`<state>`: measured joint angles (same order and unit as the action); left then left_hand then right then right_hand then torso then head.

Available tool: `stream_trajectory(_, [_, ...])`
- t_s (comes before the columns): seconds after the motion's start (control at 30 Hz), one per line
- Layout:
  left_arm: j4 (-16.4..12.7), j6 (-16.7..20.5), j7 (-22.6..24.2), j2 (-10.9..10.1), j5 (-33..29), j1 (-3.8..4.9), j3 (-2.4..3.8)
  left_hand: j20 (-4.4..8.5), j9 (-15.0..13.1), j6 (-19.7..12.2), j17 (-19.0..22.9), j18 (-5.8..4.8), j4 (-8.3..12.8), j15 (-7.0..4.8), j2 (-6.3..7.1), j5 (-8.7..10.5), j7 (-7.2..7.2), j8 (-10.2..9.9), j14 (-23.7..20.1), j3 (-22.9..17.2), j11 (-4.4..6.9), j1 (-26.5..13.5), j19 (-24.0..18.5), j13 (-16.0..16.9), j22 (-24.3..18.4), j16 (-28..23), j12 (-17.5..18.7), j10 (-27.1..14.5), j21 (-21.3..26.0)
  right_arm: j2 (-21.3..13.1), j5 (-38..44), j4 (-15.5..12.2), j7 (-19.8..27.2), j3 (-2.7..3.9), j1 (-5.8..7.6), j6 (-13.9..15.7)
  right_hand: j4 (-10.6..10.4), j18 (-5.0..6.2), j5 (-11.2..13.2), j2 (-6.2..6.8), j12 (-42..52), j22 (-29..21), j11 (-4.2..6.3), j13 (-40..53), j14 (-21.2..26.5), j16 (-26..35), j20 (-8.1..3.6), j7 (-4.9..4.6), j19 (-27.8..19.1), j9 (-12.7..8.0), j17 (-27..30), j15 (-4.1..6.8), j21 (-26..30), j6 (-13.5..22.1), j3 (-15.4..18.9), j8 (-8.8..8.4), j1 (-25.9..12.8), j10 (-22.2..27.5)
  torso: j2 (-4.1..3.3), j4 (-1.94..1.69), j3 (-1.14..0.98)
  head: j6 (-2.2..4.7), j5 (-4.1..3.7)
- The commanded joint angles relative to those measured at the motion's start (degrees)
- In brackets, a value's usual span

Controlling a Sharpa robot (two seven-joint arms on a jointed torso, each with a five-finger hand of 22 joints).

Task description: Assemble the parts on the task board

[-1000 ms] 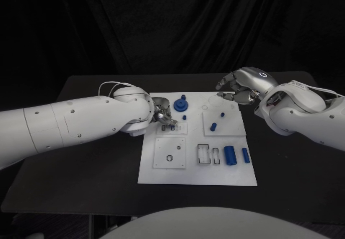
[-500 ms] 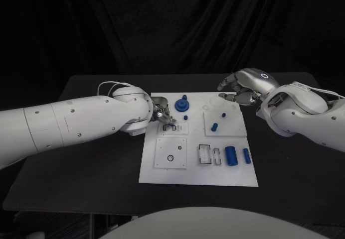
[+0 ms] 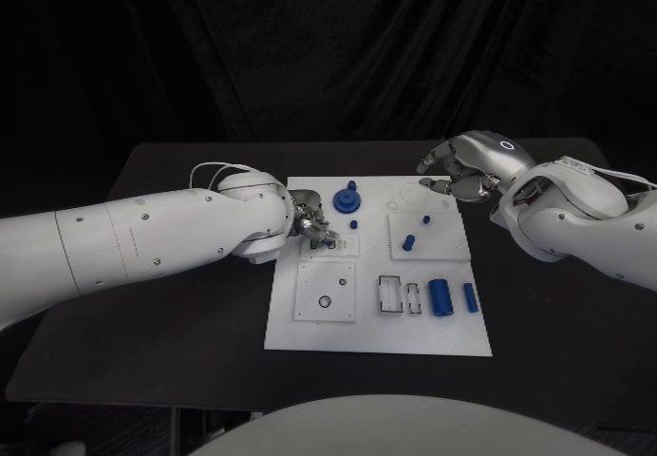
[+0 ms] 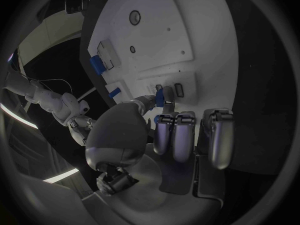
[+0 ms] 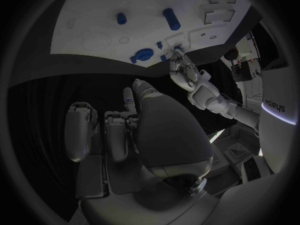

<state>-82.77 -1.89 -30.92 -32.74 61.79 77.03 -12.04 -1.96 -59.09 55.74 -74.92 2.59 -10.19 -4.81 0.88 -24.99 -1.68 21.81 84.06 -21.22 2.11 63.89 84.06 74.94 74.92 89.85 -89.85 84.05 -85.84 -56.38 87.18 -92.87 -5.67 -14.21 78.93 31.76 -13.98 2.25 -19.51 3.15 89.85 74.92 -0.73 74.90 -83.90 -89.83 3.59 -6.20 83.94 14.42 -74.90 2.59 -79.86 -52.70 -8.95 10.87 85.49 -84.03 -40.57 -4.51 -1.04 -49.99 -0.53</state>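
Blue, small and pinched between the left hand's (image 3: 309, 223) fingertips (image 4: 164, 99), a peg (image 4: 160, 99) was poised directly above the slots (image 3: 328, 244) on the board (image 3: 309, 332). It appeared to stand roughly upright, so the coming move would be a short downward push, judged likely an insertion. The left hand was by far the nearer. Just right stood a blue gear (image 3: 347, 200) and small pegs (image 3: 415, 234), close but not obstructing. Nearer lay a cylinder (image 3: 440, 295). The right hand (image 3: 463, 171), curled with nothing visibly held, hovered over the board's far right corner.
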Motion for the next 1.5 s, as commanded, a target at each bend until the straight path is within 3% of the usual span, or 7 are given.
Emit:
stream_trajectory(0.03, [-0.2, 0.7, 0.6, 0.2, -0.1, -0.45, -0.05, 0.51, 0.1, 0.4, -15.1, -0.55, 0.0, -0.25, 0.06, 0.36, 0.1, -0.4, 5.9, -0.4, 0.22, -0.4, 0.6, 15.1, 8.5, 0.1, -0.2, 6.0, 0.4, -0.1, 0.4, -0.1, -1.1, 0.03, -0.13, -0.3, 0.0, 0.32, -0.2, 0.08, 0.1, 11.7, -0.41, 15.1, -6.1, -0.2, 0.46, -0.06, 0.3, -0.1, -15.1, -0.28, 0.2, -0.5, -0.5, -0.38, 0.5, -6.0, -0.07, 0.0, -0.01, -0.01, -0.05])
stream_trajectory(0.47, [-0.4, 1.4, 1.1, 0.1, -0.1, -0.91, -0.05, 0.5, 0.1, 0.5, -15.1, -0.49, -0.1, -0.24, -0.06, 0.57, 0.08, -0.6, 5.9, -0.6, 0.2, -0.7, 0.4, 15.1, 8.3, 0.1, -0.2, 6.0, 0.6, 0.0, 0.4, 0.0, -1.1, 0.03, -0.13, -0.3, 0.1, 0.33, -0.3, 0.07, 0.1, 11.6, -0.41, 15.1, -6.1, -0.2, 0.46, -0.06, 0.3, -0.1, -15.1, -0.28, 0.3, -0.5, -0.5, -0.37, 0.5, -6.0, -0.04, -0.01, 0.01, -0.01, -0.03])
stream_trajectory(1.5, [-1.0, 1.3, 0.6, -0.9, -0.1, -1.05, -0.05, 0.48, 0.0, 0.7, -15.1, -0.37, 0.0, -0.21, -0.07, 0.94, 0.07, -0.9, 5.9, -0.9, 0.18, -0.9, 0.0, 15.1, 7.9, 0.1, -0.2, 6.0, 0.9, -0.1, 0.4, 0.0, -1.4, 0.03, -0.14, -0.5, 0.1, 0.34, -0.4, 0.08, 0.1, 11.6, -0.4, 15.1, -6.1, -0.2, 0.46, -0.08, 0.3, -0.1, -15.1, -0.28, 0.3, -0.5, -0.6, -0.43, 0.6, -6.0, -0.06, -0.07, 0.02, -0.01, -0.03])
